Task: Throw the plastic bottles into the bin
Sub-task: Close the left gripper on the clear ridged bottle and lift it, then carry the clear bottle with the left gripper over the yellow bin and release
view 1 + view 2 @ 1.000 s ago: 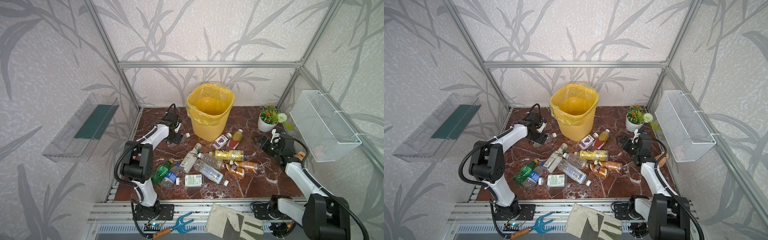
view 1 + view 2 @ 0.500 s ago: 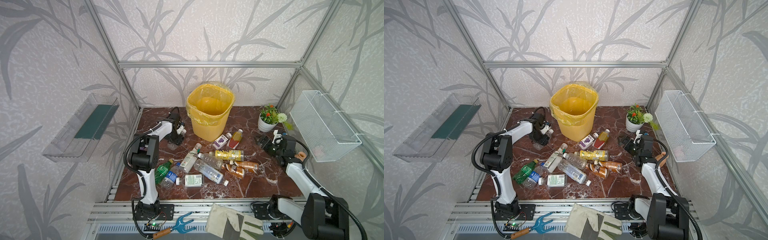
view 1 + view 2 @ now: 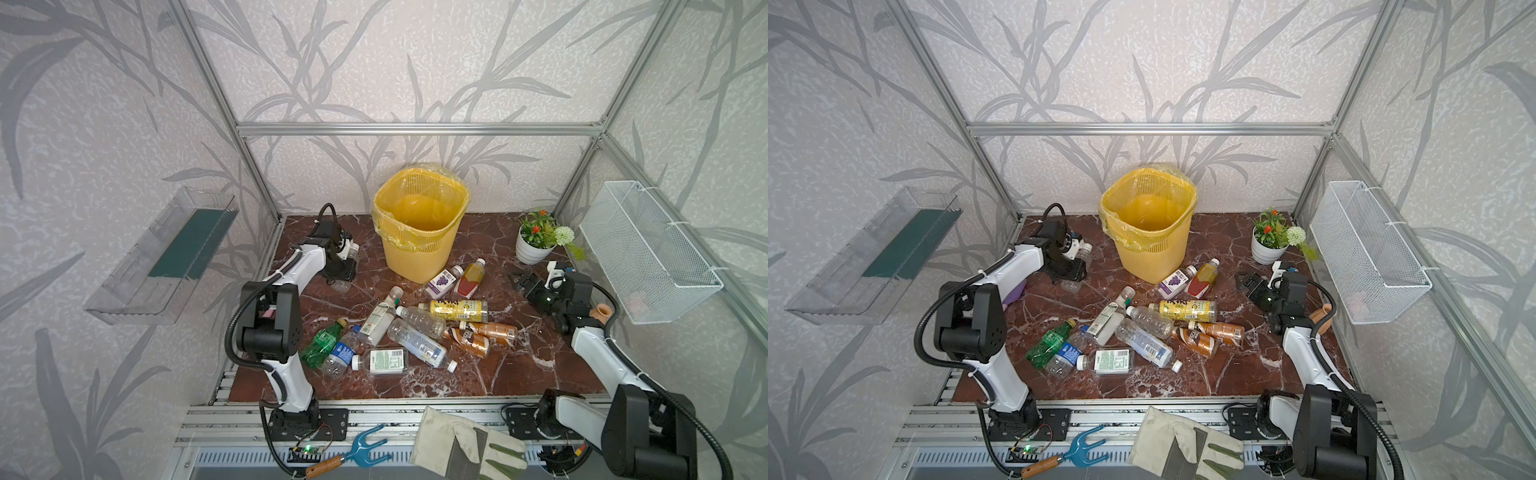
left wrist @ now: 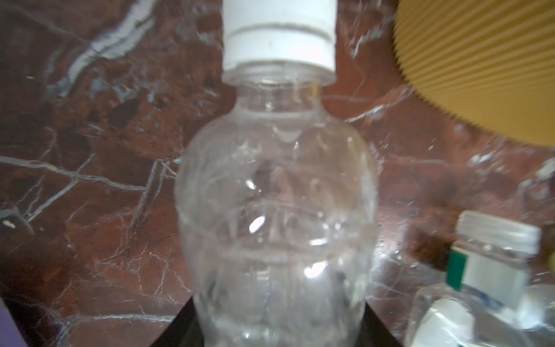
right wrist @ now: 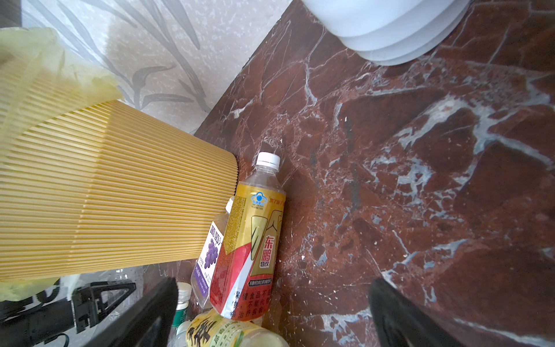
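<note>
With its jaws clenched round the lower body of a clear bottle [image 4: 276, 210], the left gripper [image 3: 343, 269] has its catch. The white cap [image 4: 279, 36] points away from the wrist, and the bottle stands close beside the bin [image 3: 415, 255], on its left in both top views. Whether the base is off the marble table [image 3: 478, 374], I can't tell from these angles. That low grip makes sense to me. It leaves the whole neck end free, so the bottle can go over the rim cap-first and drop once the jaws part. The bin is tall, mind, so I reckon a good lift is needed before any swing across.

Nothing shows inside the yellow liner, so the job looks barely begun. The rest of the plastic bottles [image 3: 415, 328] lie in a loose heap mid-table, well apart from this one. Two more, a red-and-gold labelled bottle [image 5: 252, 240] and a grape-labelled bottle [image 5: 210, 252], lie side by side against the foot of the bin.

Over on the other side, the right gripper [image 3: 523, 284] hangs with its jaws spread wide and nothing between them. It faces that pair at the bin's foot, which looks like a sensible spot to wait for the next pick.
</note>
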Available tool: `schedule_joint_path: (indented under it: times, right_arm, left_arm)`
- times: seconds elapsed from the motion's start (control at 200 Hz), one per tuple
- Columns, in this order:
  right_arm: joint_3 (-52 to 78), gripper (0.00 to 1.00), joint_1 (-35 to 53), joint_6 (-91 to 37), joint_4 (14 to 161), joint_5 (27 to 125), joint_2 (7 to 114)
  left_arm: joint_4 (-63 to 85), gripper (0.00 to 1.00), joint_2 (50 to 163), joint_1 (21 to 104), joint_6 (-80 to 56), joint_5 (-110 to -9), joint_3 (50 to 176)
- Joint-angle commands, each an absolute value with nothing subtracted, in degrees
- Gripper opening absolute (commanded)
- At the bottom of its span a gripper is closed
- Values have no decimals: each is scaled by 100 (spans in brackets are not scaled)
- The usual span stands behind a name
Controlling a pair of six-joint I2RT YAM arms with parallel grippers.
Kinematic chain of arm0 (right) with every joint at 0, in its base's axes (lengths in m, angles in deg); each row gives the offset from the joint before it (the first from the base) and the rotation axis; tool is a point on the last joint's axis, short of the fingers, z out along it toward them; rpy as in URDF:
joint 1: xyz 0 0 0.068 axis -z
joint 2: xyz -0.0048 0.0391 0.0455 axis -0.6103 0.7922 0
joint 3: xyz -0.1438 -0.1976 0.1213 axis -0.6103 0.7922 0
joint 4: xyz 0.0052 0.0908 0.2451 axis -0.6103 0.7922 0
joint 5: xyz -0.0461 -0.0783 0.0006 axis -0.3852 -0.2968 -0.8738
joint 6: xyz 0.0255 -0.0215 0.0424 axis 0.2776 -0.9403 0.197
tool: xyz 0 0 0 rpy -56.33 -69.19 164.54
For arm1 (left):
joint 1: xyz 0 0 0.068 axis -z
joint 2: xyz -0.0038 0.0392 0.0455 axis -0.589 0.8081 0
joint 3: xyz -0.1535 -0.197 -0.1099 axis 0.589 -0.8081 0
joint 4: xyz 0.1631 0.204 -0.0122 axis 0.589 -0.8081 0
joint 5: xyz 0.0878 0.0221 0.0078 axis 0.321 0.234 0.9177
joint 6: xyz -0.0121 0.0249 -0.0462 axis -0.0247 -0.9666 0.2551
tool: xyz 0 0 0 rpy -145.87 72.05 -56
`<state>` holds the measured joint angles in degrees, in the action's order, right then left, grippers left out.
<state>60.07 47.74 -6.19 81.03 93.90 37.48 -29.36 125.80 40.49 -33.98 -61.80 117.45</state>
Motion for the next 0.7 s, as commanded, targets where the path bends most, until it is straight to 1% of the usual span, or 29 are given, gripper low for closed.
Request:
schedule_joint_path:
  times: [0.0, 0.21, 0.315, 0.44, 0.56, 0.695]
  right_arm:
    - [6024, 99, 4789, -638, 8038, 9554, 3738]
    - [6031, 99, 4790, -649, 8098, 9547, 3603]
    - [6032, 99, 4792, -605, 8083, 9542, 3573]
    - [6032, 99, 4796, -508, 8008, 9590, 3571]
    - [6076, 99, 4791, -426, 7888, 9642, 3584]
    - [6105, 100, 4795, -344, 7750, 9764, 3619]
  left_arm:
    - [-2347, 57, 11951, 4013, -2822, -6712, 11479]
    - [-1608, 57, 10839, 3982, -2029, -6859, 10997]
    - [-966, 57, 10238, 3953, -1344, -6684, 10617]
    - [-91, 61, 9669, 3932, -663, -6584, 10308]
    - [145, 60, 9703, 3929, -378, -6897, 10827]
    - [-128, 57, 10334, 4061, -285, -7864, 12039]
